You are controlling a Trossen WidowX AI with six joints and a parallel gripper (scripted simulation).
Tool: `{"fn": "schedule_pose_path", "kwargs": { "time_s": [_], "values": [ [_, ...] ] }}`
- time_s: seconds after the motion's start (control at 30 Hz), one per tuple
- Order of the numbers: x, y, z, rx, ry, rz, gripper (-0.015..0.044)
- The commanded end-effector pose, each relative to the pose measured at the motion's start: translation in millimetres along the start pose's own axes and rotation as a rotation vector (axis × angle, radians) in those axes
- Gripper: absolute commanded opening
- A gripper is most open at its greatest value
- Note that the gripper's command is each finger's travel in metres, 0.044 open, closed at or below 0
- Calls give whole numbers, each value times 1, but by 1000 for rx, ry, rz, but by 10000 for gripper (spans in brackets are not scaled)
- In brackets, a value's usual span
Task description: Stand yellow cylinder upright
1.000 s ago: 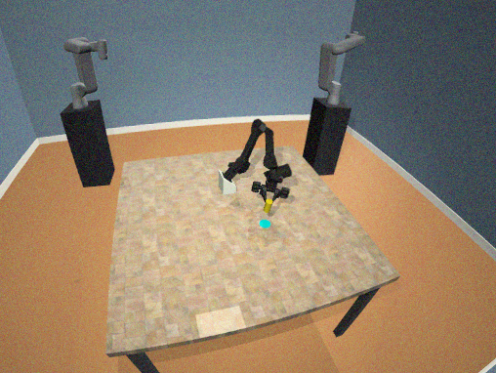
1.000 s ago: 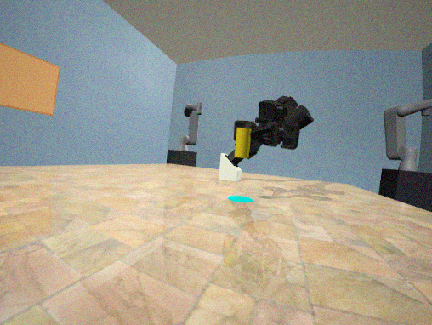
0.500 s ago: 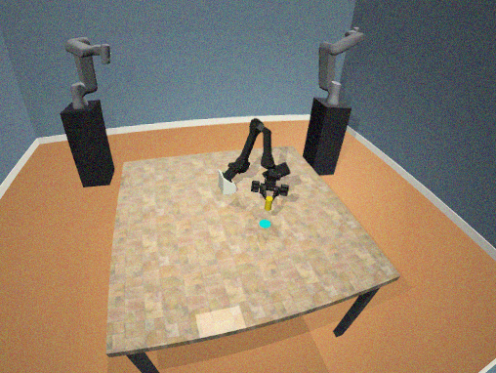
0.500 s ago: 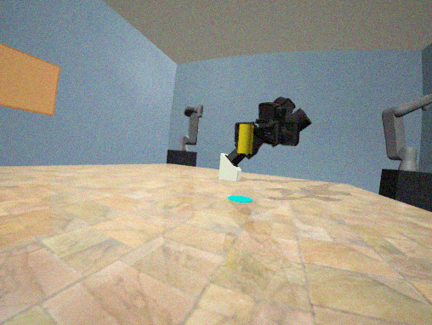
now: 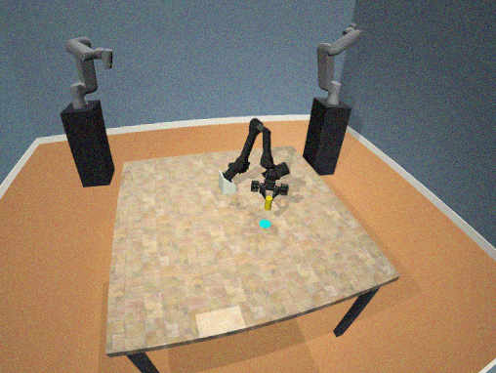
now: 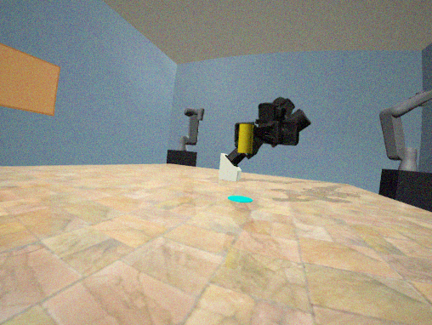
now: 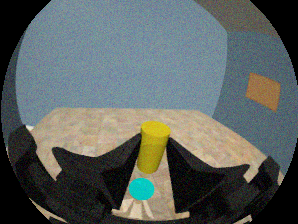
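The gripper (image 5: 268, 196) (image 6: 255, 135) (image 7: 154, 139) pinches the yellow cylinder (image 5: 268, 203) (image 6: 245, 139) (image 7: 153, 147) roughly upright in the air above the table (image 5: 195, 254) (image 6: 191, 255) (image 7: 95, 125), with the cyan circle (image 5: 265, 224) (image 6: 240, 199) (image 7: 141, 189) lying flat below

And at the back of the room, a grey arm (image 5: 86, 73) (image 6: 193, 129) stands bent on a black pedestal (image 5: 89, 144) (image 6: 181, 158); across from it, well apart, a second grey arm (image 5: 326, 65) (image 6: 395, 133) rises from its own dark plinth (image 5: 326, 137) (image 6: 406, 187); over to the near edge of the stone-patterned table (image 5: 195, 259) (image 6: 170, 238) (image 7: 90, 127), a pale rectangle (image 5: 220, 321) lies flat; blue walls (image 5: 210, 63) (image 6: 298, 76) (image 7: 120, 60) all round, white skirting (image 5: 195, 123) meeting an orange floor (image 5: 63, 254); and there, an orange panel (image 6: 27, 81) (image 7: 263, 92) on the wall!
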State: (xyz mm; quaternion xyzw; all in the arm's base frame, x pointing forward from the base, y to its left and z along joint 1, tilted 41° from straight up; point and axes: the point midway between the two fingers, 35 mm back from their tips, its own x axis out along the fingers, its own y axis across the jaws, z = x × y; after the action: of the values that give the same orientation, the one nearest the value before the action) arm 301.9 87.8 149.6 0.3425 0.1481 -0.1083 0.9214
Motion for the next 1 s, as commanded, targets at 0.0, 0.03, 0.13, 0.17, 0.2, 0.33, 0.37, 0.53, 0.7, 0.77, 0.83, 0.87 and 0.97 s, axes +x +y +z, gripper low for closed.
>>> {"fn": "schedule_pose_path", "kwargs": {
  "time_s": [0.0, 0.03, 0.13, 0.17, 0.2, 0.33, 0.37, 0.53, 0.7, 0.77, 0.83, 0.87, 0.97],
  "values": [
    [0, -1, 1, 7, -7, -3, 105],
    [0, -1, 0, 7, -7, -3, 105],
    [2, 0, -7, 8, -5, -4, 105],
    [3, 0, -10, 9, -5, -5, 105],
    [3, 1, -13, 9, -4, -5, 105],
    [6, 2, -26, 10, -2, -7, 105],
    [6, 2, -29, 10, -2, -7, 105],
    [8, 2, -46, 11, -1, -8, 105],
    [9, 1, -62, 11, -1, -8, 105],
    [9, 1, -68, 11, -1, -7, 105],
    [9, 0, -75, 10, -2, -6, 105],
    [9, 0, -78, 10, -2, -6, 105],
    [8, -1, -87, 9, -3, -5, 105]
  ]
}}
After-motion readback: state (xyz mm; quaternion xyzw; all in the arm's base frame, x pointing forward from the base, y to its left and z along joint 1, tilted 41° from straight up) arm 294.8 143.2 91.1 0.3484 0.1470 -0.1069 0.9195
